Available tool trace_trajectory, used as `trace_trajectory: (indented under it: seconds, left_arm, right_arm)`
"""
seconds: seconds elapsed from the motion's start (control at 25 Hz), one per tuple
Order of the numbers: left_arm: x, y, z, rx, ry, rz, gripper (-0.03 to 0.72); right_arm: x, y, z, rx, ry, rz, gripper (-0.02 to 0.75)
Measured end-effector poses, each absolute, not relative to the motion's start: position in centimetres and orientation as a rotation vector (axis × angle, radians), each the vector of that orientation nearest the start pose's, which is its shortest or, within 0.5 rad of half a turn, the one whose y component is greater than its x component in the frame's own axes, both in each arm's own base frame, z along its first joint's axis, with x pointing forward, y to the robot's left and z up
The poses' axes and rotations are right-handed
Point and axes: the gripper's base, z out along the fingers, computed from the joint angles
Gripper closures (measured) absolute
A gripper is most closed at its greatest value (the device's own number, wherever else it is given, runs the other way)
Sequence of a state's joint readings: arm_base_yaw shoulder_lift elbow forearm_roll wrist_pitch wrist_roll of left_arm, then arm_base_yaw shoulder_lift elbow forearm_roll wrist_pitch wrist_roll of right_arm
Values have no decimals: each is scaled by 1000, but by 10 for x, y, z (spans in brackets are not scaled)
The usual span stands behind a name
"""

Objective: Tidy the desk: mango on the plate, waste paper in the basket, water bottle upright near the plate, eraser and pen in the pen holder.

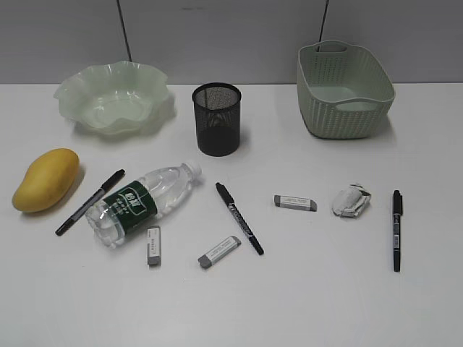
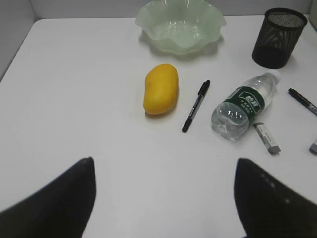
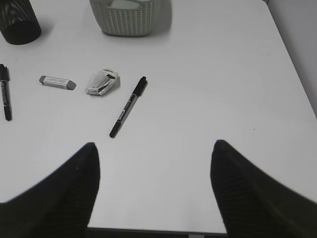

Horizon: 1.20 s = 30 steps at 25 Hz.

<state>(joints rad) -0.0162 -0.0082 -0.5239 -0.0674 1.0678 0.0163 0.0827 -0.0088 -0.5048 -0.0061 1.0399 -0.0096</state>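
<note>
Both sets of fingers, left (image 2: 163,198) and right (image 3: 153,191), hang spread wide and empty above the surface (image 1: 325,303); the mango (image 1: 45,179) and water bottle (image 1: 141,202) lie flat.

grey wall (image 1: 231,36) behind, two dark cables (image 1: 124,29) running down it, even soft indoor light

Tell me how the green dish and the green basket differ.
The plate is shallow, smooth and translucent with a wavy, ruffled rim; the basket is deeper, opaque, with woven-texture sides and handle cutouts. The plate stands back left of the pen holder, the basket back right. Both are pale green and look empty.
</note>
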Motion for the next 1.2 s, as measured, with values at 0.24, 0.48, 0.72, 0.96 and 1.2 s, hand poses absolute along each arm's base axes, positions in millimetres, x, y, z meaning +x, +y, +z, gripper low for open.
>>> trace_trajectory:
  seconds: [0.24, 0.48, 0.72, 0.96, 1.2]
  left_arm:
    - [-10, -5, 283, 37, 2018, -80, 30]
    - [-6, -8, 286, 38, 2022, -125, 78]
    - [31, -10, 311, 18, 2049, -156, 94]
    - [100, -11, 297, -17, 2298, -163, 95]
    - [170, -11, 254, -63, 2527, -155, 50]
  right_arm:
    - [-6, -1, 280, -92, 2008, 39, 184]
    - [-6, -1, 280, -92, 2008, 39, 184]
    - [-6, -1, 280, -92, 2008, 39, 184]
    - [-6, -1, 280, -92, 2008, 39, 184]
    - [-6, -1, 280, -92, 2008, 39, 184]
